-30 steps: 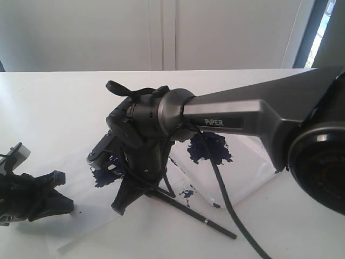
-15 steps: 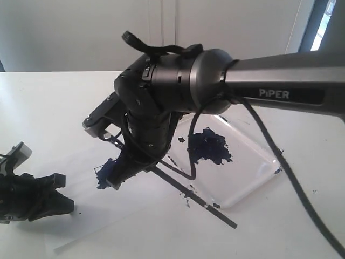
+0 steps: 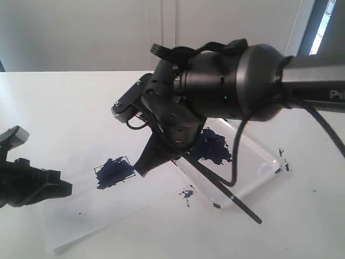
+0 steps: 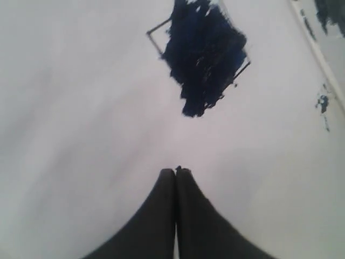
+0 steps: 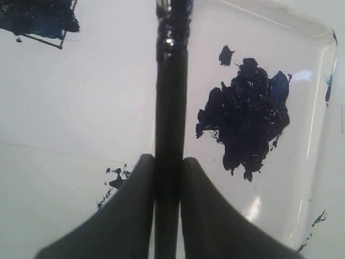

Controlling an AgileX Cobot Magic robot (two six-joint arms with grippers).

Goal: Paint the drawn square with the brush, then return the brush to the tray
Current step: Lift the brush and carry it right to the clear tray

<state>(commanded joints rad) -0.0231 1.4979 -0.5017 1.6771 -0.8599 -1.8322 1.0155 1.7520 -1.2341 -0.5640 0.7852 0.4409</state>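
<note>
The drawn square (image 3: pixel 113 171) on the white paper is smeared dark blue; it also shows in the left wrist view (image 4: pixel 205 54) and, in part, at the edge of the right wrist view (image 5: pixel 38 19). My right gripper (image 3: pixel 146 164) (image 5: pixel 168 159) is shut on the brush (image 3: pixel 226 197) (image 5: pixel 171 108), held above the paper between the square and the tray. The black handle slants out to the lower right. The tray (image 3: pixel 267 162) (image 5: pixel 304 135) carries a big dark blue blotch (image 3: pixel 213 145). My left gripper (image 3: pixel 48 189) (image 4: pixel 176 171) is shut and holds nothing, left of the square.
The white paper sheet (image 3: pixel 108 216) lies on a white table, and the tray rests on its right part. Blue splatter (image 3: pixel 187 192) marks the table by the tray's near corner. The thick right arm (image 3: pixel 242 81) spans the middle and right.
My right gripper has risen and swung right with the brush, off the square toward the tray, so the painted square is uncovered. The left gripper has barely shifted.
</note>
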